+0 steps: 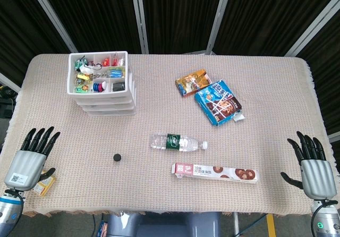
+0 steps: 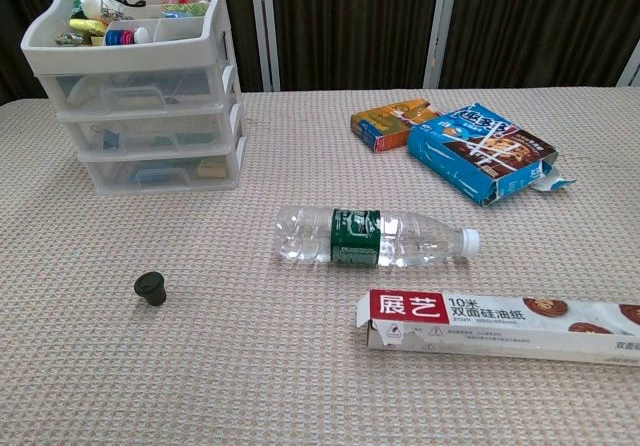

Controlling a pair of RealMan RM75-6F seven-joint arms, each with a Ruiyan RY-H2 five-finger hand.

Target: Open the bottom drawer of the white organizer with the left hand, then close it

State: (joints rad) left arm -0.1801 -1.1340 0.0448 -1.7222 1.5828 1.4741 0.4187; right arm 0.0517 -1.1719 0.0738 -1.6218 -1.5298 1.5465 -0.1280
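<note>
White three-drawer organizer stands upright at the table's far left, top tray full of trinkets, bottom drawer translucent and shut.

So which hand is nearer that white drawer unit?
The left hand: it hovers on the organizer's side of the table. The right hand is at the opposite edge, beyond the bottle.

Head view: looked steeply down from above, far.
Chest view: faced 12 o'clock, low, near.
Shared: table centre.
</note>
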